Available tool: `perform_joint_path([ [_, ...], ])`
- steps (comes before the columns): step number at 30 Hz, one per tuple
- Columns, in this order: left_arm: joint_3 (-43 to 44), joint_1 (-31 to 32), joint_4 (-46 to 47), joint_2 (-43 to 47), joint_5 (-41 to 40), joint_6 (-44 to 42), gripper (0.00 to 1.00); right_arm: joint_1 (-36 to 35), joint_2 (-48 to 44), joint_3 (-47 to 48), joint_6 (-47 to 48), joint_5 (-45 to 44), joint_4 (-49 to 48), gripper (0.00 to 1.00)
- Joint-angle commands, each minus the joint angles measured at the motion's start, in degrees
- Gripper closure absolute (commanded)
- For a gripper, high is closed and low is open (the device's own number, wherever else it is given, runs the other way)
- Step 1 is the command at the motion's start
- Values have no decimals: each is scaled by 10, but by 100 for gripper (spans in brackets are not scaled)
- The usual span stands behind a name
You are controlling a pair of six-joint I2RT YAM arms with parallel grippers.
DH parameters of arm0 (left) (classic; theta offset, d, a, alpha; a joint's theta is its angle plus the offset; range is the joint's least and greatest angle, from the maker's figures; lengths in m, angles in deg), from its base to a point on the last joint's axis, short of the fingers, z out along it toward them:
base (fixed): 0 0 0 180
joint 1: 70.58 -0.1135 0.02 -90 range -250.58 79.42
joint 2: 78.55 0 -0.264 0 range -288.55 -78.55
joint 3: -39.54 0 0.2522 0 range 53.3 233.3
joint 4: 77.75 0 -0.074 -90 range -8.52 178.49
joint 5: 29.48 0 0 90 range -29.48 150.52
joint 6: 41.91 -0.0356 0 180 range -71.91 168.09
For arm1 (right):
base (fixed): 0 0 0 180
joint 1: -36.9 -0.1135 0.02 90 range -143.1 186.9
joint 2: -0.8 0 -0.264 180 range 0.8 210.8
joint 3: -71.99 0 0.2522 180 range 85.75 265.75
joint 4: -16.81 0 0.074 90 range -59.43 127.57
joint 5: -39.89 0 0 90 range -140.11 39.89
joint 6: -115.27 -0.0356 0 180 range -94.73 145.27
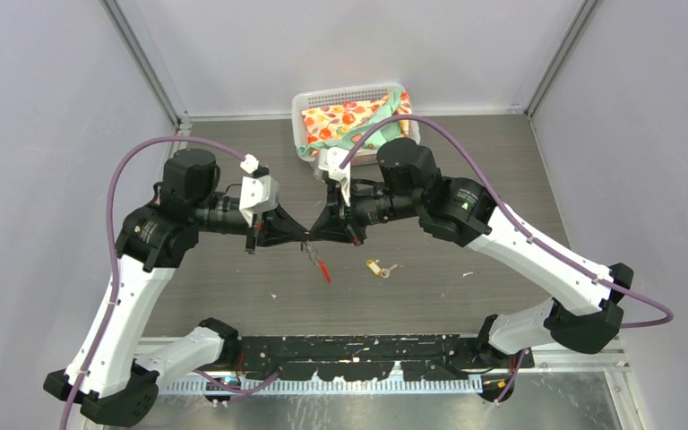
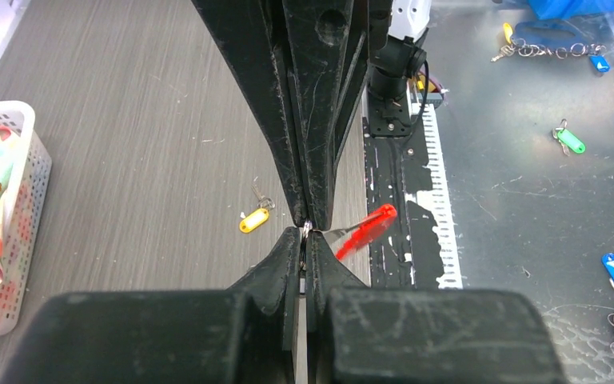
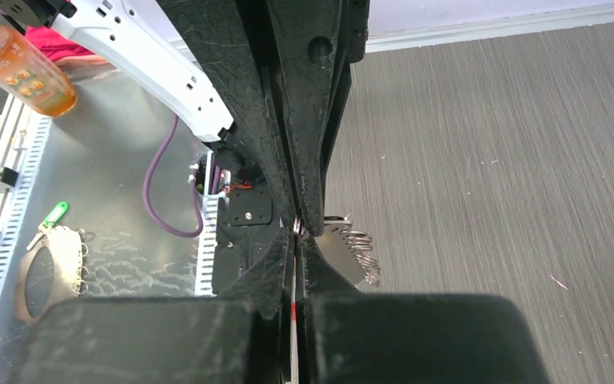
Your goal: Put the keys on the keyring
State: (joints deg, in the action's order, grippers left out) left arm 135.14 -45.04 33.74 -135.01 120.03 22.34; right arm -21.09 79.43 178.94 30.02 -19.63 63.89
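- The left gripper (image 1: 301, 238) was pinched shut on the keyring (image 2: 324, 234), held in the air above the table (image 1: 466, 224). The red tag (image 2: 365, 230) dangled just beside the tips.
- The right gripper (image 1: 313, 238) was shut too, tip to tip against the left. It held something thin at the same spot (ring wire or a key, I could not tell which).
- With both grippers pinching one small point, any pull apart could have twisted the ring out of one grip. It would then have swung loose or dropped.
- The silver loops (image 3: 364, 260) hung free beside the right fingers. If the right gripper had caught only a loop, no key would have threaded on.
- The yellow key (image 1: 375, 267) lay on the table near the tips, to their right and off the ring. A dropped keyring could have landed on it and tangled.
- The fingers hid the contact in every view, so a slip there would likely have gone unnoticed.
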Motion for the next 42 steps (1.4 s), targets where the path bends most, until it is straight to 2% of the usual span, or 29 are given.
perform_joint_path([
  [1,6,5,24,11,35,16,100,-1,1,-8,-13,-6,-62,99],
  [4,8,5,26,13,46,25,97,-1,-12,-27,-21,-12,-90,99],
  [8,11,5,27,17,47,30,78,2,-46,-68,-33,-17,-141,99],
  [10,8,5,33,22,46,34,60,5,-60,-85,-44,-12,-169,99],
  [15,13,5,47,32,18,55,46,8,-95,-122,-68,-22,-209,99],
  [21,-32,5,50,65,-57,42,45,9,-147,-182,-97,-58,-294,99],
  [25,-96,5,113,100,-104,48,46,9,-160,-215,-126,-59,-363,99],
  [29,-118,5,183,107,-131,59,50,9,-148,-217,-146,-35,-372,99],
  [35,-117,5,213,106,-78,93,50,9,-138,-217,-160,-28,-380,99],
  [42,-123,5,226,118,-65,109,54,9,-125,-209,-164,-17,-374,99],
])
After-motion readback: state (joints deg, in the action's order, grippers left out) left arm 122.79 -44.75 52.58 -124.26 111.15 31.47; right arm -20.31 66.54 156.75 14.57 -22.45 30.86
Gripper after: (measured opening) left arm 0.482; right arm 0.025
